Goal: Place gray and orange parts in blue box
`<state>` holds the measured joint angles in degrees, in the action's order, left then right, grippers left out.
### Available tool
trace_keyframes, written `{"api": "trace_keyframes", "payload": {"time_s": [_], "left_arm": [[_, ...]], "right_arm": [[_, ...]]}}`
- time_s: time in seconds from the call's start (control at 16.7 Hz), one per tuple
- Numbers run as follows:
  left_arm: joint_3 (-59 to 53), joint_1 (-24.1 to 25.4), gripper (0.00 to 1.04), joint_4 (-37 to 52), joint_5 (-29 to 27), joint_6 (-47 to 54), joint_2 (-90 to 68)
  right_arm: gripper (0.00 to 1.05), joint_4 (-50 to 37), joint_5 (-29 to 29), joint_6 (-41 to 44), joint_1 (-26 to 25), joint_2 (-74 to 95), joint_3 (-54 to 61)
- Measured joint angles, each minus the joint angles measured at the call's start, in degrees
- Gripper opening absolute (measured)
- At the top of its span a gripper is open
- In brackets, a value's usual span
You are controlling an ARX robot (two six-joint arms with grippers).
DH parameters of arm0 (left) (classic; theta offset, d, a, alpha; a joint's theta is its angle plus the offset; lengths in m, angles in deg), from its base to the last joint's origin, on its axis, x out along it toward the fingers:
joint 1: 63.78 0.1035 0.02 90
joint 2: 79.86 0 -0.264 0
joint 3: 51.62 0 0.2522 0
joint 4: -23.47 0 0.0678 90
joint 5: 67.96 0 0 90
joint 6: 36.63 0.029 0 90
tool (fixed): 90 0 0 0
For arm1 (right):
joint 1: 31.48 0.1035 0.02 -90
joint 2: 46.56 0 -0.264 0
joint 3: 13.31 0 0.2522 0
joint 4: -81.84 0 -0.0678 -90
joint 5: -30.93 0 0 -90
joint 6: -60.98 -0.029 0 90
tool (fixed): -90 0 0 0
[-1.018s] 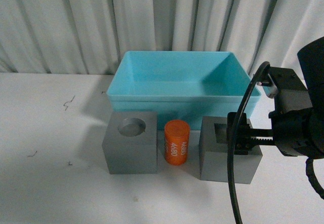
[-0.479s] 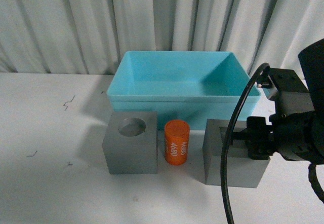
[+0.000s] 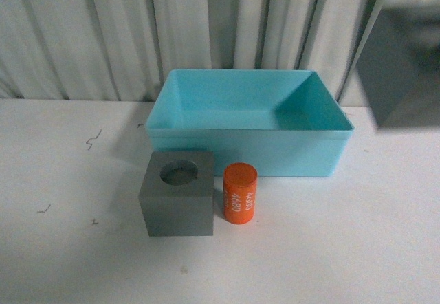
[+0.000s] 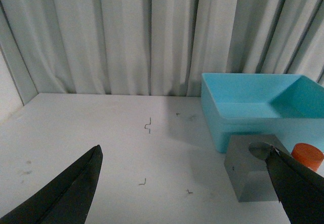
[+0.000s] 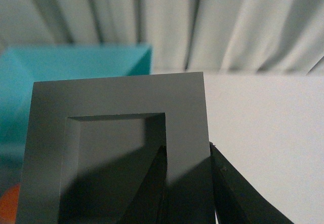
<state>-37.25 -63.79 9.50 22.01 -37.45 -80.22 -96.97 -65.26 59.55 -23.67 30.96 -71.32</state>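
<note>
The right gripper (image 5: 186,168) clamps one wall of the square-hole gray cube (image 5: 116,97), one finger inside the hole; the cube hangs blurred in the air right of the blue box (image 3: 240,146); the round-hole gray cube (image 3: 177,211) and orange cylinder (image 3: 240,194) stand side by side just nearer than the box; the left gripper (image 4: 182,153) gapes wide, empty.
</note>
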Motion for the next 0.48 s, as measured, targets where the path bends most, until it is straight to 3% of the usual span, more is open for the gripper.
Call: {"api": "trace_keyframes", "payload": {"time_s": [0.18, 0.48], "left_arm": [[0.0, 0.0, 0.98, 0.0, 0.0, 0.0, 0.0], [0.0, 0.0, 0.98, 0.0, 0.02, 0.0, 0.0]], "right_arm": [[0.18, -4.15, 1.33, 2.86, -5.2, 7.28, -13.14], [0.18, -5.95, 3.1, 1.2, 0.9, 27.36, -31.19]]}}
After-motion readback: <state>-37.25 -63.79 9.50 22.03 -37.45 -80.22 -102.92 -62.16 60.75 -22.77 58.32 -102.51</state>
